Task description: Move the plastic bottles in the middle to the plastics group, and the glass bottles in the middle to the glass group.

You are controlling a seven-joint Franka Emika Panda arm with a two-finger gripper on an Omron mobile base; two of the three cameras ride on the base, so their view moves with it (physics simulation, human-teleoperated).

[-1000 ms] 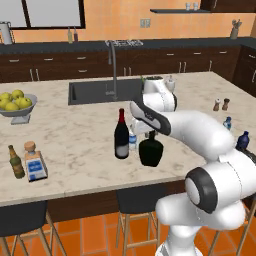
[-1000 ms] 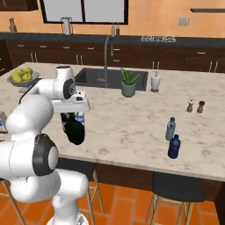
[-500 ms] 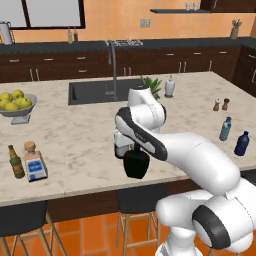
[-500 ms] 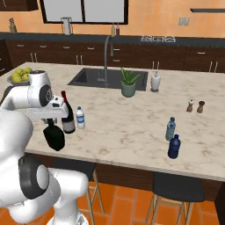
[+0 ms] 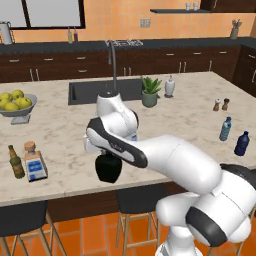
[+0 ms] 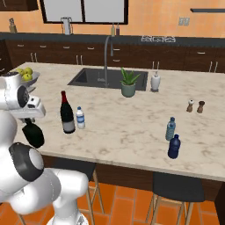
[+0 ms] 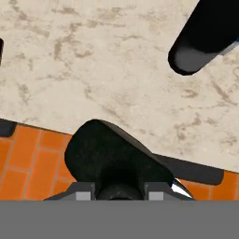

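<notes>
the robot's two-finger gripper [image 7: 119,189] clasps the short neck of a squat, round-bodied black glass bottle [image 5: 108,168], carried above the front edge of the marble island counter [image 5: 65,135], left of the tall dark red-necked wine bottle [image 6: 67,114].

Fruit bowl [image 5: 15,111] of yellow-green fruit at counter's left, potted plant [image 5: 149,92] beside sink [image 5: 90,90], two shakers [image 5: 221,104] far right

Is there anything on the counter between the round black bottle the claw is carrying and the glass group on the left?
Nothing visible. The claw holds the round black bottle near the counter's front edge, and bare marble runs from it to the brown-green bottle and the square corked bottle.
</notes>
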